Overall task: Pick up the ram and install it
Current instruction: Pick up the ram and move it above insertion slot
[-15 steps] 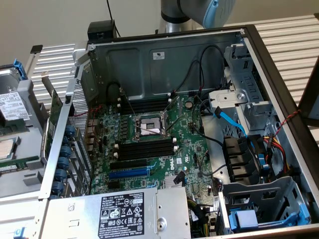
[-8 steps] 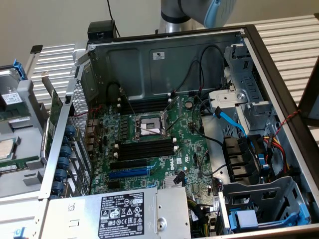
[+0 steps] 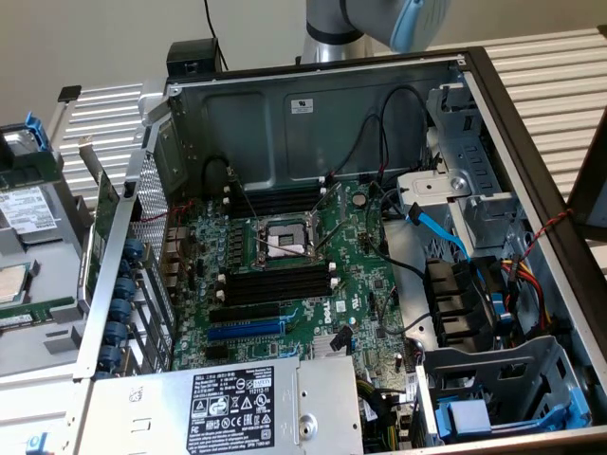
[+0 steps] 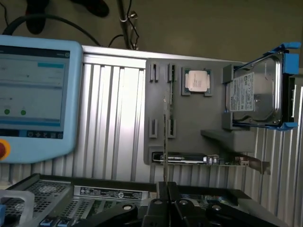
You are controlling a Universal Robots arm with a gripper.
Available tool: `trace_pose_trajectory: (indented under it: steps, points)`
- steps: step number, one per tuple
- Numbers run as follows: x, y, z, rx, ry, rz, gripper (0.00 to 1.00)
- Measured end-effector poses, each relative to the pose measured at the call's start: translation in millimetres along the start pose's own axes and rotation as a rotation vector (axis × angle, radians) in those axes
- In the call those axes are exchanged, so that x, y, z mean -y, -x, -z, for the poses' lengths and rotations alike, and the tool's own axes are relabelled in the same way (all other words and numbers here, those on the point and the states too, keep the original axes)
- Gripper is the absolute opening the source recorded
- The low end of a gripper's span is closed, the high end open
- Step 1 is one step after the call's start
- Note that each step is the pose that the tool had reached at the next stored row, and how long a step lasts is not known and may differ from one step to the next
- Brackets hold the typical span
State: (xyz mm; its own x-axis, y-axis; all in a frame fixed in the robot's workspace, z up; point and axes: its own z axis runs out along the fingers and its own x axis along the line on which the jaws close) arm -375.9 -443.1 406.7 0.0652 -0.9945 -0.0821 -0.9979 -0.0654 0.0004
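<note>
The long, thin ram stick (image 4: pixel 164 137), seen edge-on, is pinched between the narrow black fingers (image 4: pixel 173 191), in front of a grey parts tray (image 4: pixel 199 113) on the ribbed metal counter (image 4: pixel 113 118). In the middle of the exterior view, the open computer case (image 3: pixel 313 114) shows long black memory sockets (image 3: pixel 275 284).

ram (image 4: pixel 164 137), thin, edge-on, gripped by end effector (image 4: pixel 165 189)

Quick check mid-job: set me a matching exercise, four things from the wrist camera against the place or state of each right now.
Things:
1. the ram
2. processor
3. hard drive
4. teach pendant

Places or states:
A. in a blue carrier
B. edge-on, clamped in the gripper
C. lying flat on the grey tray
D. screen lit, light-blue casing

Pairs: 1-B, 2-C, 3-A, 4-D
</note>
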Motion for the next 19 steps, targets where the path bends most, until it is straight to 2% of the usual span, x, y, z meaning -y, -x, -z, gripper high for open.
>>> trace_pose_trajectory:
  steps: [3,5,19]
  points:
    - [9.9,0.2,11.3,0.0023,0.0006,0.001,0.12]
    - [17.9,0.0,15.2,0.0025,0.0011,0.001,0.12]
    - [77.0,-3.5,19.3,0.0033,0.0161,0.001,0.12]
